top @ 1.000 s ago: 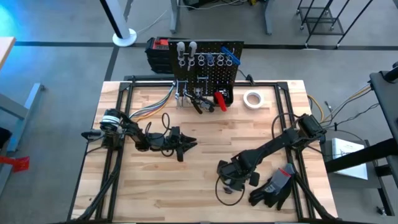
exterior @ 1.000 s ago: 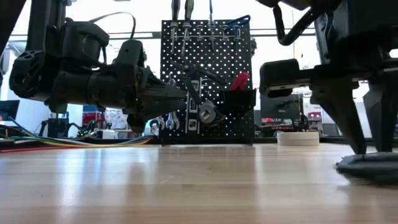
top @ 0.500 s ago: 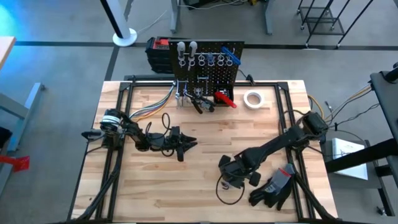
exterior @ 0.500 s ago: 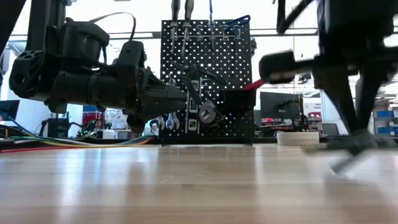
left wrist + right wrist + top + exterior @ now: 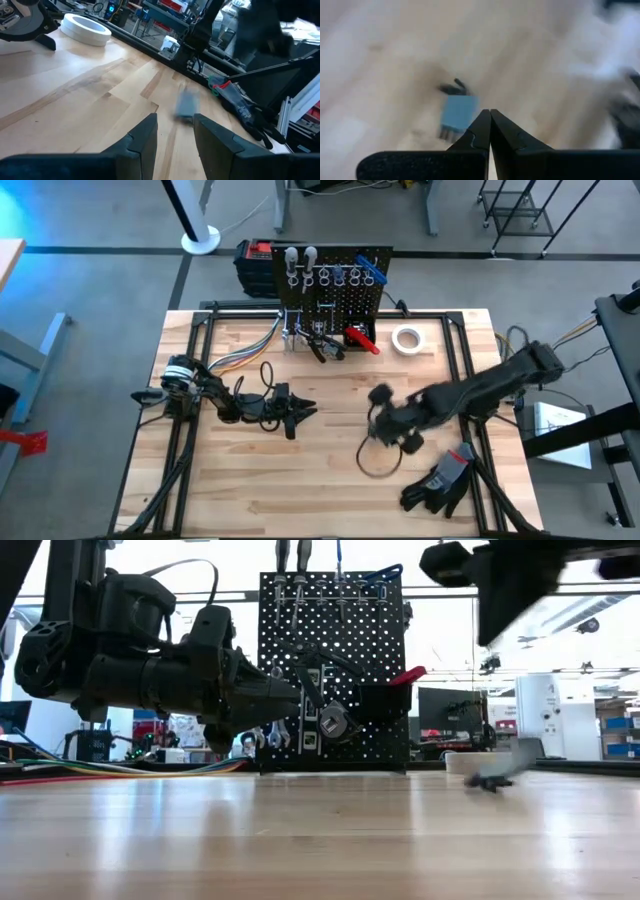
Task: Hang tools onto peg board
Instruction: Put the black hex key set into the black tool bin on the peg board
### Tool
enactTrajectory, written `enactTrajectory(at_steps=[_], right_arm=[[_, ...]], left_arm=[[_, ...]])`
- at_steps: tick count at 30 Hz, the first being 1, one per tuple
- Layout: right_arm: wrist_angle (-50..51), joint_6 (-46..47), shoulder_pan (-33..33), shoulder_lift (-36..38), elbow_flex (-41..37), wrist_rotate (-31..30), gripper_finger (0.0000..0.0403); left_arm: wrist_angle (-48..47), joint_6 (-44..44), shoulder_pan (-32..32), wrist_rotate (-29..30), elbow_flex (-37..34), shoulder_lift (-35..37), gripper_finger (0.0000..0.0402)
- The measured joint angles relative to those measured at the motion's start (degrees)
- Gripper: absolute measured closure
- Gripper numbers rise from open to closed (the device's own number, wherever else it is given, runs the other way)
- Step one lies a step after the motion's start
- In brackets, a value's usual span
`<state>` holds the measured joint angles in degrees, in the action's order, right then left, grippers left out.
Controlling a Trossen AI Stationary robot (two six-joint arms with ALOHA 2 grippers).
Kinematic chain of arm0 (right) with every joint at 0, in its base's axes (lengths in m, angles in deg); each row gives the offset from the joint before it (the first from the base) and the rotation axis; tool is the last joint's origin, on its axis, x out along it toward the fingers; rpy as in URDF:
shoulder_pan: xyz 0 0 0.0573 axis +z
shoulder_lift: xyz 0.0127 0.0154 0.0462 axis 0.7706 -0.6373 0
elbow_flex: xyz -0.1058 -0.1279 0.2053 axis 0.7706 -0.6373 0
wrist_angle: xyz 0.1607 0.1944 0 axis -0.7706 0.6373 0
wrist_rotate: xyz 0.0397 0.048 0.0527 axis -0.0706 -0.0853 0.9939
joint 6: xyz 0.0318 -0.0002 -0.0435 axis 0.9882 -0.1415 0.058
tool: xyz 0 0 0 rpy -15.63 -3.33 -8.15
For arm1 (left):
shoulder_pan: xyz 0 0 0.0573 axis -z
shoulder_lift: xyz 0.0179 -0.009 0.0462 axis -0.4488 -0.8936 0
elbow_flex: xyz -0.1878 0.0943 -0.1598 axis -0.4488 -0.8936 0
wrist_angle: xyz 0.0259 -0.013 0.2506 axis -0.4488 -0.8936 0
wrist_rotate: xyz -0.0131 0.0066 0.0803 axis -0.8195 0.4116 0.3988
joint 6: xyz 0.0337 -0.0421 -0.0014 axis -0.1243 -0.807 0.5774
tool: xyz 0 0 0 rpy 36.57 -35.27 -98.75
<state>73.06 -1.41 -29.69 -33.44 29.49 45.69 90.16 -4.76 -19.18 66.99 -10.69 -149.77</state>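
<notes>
The black peg board (image 5: 330, 285) stands upright at the table's far edge, with several tools hanging from the ring hooks along its top (image 5: 320, 277). A red-handled tool (image 5: 358, 338) sticks out of its small bin. My right gripper (image 5: 490, 112) is shut and raised over the table's right half (image 5: 385, 415), blurred. A small light-blue thing (image 5: 460, 112) shows blurred beyond its fingertips, and also in the left wrist view (image 5: 187, 105) and the low view (image 5: 495, 780). I cannot tell what it is. My left gripper (image 5: 175, 125) is open and empty, low over the table's left middle (image 5: 305, 412).
Black gloves (image 5: 440, 480) lie near the table's near right corner. A white tape roll (image 5: 405, 338) lies right of the peg board. A red-and-black box (image 5: 255, 260) stands behind the board. A cable loop (image 5: 378, 460) hangs below my right arm.
My right gripper has risen from the table near the gloves and gone toward the far edge, moving fast and blurred. The small thing that lay under its fingers has shifted and now shows blurred, apart from the fingertips.
</notes>
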Motion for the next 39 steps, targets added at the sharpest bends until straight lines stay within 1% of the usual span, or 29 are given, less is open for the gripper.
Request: enactTrajectory(at_steps=[1, 3, 5, 6, 8, 10, 11, 12, 13, 16, 20, 24, 27, 31, 39], right_arm=[[0.84, 1.53, -1.25, 1.59, 0.00, -1.81, 0.0402], [2.31, 3.93, -4.37, 4.80, 0.00, -3.58, 0.0402], [2.80, 6.46, -7.84, 8.03, -0.02, -3.54, 0.0402], [2.95, 7.89, -9.83, 9.58, -0.09, -1.92, 0.0402], [3.18, 11.72, -14.00, 11.53, -0.69, 5.39, 0.0402], [0.97, 16.66, -18.13, 12.44, -2.45, 14.69, 0.0402], [-0.44, 18.77, -19.73, 12.55, -3.81, 18.42, 0.0401], [-1.87, 20.28, -21.08, 12.66, -5.66, 21.62, 0.0397], [-3.20, 21.23, -22.00, 12.76, -7.62, 23.29, 0.0391], [-8.56, 22.65, -22.93, 12.79, -14.03, 23.97, 0.0355], [-14.81, 26.35, -23.77, 11.87, -21.52, 24.26, 0.0282], [-19.81, 28.39, -23.77, 10.13, -26.69, 24.71, 0.0214], [-22.99, 29.45, -23.79, 7.60, -28.86, 24.77, 0.0185], [-25.42, 29.47, -23.81, 3.66, -29.79, 24.42, 0.0181], [-27.43, 29.45, -23.81, -3.06, -29.60, 24.18, 0.0218]], left_arm=[[0.12, 0.00, 0.00, -0.02, 0.00, 0.00, 0.0285], [0.21, 0.02, 0.00, 0.00, -0.07, 0.00, 0.0285], [0.23, 0.26, 0.00, -0.02, -0.07, 0.00, 0.0285], [0.27, 0.30, 0.00, -0.02, -0.07, 0.00, 0.0285], [0.28, 0.61, 0.00, 0.00, -0.09, 0.00, 0.0285], [0.30, 1.04, 0.00, -0.01, -0.09, 0.00, 0.0285], [0.35, 1.07, 0.00, -0.02, -0.09, 0.00, 0.0285], [0.37, 1.32, 0.00, -0.02, -0.09, 0.00, 0.0285], [0.36, 1.57, 0.00, -0.01, -0.09, 0.00, 0.0285], [0.36, 2.18, 0.02, -0.02, -0.09, 0.00, 0.0285], [0.19, 2.91, 0.35, -0.02, -0.09, 0.00, 0.0285], [-0.05, 3.02, 0.37, -0.02, -0.09, 0.00, 0.0285], [-0.05, 3.26, 0.37, -0.02, -0.09, 0.00, 0.0285], [-0.08, 3.16, 0.37, -0.03, -0.09, 0.00, 0.0285], [-0.14, 2.84, 0.61, -0.04, -0.09, 0.00, 0.0285]])
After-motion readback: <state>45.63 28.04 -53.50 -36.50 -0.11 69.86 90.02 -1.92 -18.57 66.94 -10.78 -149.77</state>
